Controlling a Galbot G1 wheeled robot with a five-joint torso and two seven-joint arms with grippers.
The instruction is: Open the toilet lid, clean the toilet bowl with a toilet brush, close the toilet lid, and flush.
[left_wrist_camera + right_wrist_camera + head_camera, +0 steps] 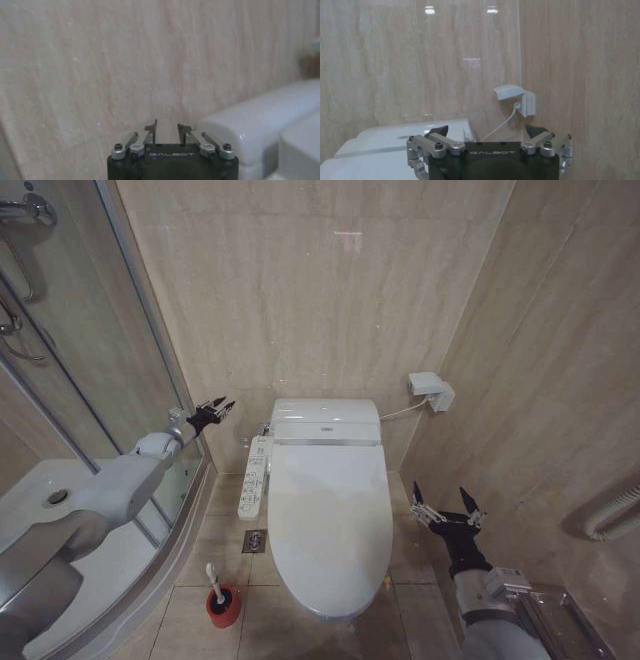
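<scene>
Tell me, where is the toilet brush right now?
In the head view, the toilet brush stands in its red holder on the floor, left of the closed toilet lid, beside the shower tray.

"GALBOT" is printed in white on the black body of the left end effector (168, 132) and of the right end effector (490, 132).

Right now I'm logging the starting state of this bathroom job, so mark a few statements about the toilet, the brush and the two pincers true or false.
1. The toilet lid is closed. True.
2. The toilet brush is held in the left pincer. False: it stands in its red holder on the floor.
3. The right pincer is open and holds nothing. True.
4. The left pincer rests on the lid. False: it hangs apart from it, beside the tank.
5. The brush stands on the shower side of the toilet. True.
</scene>
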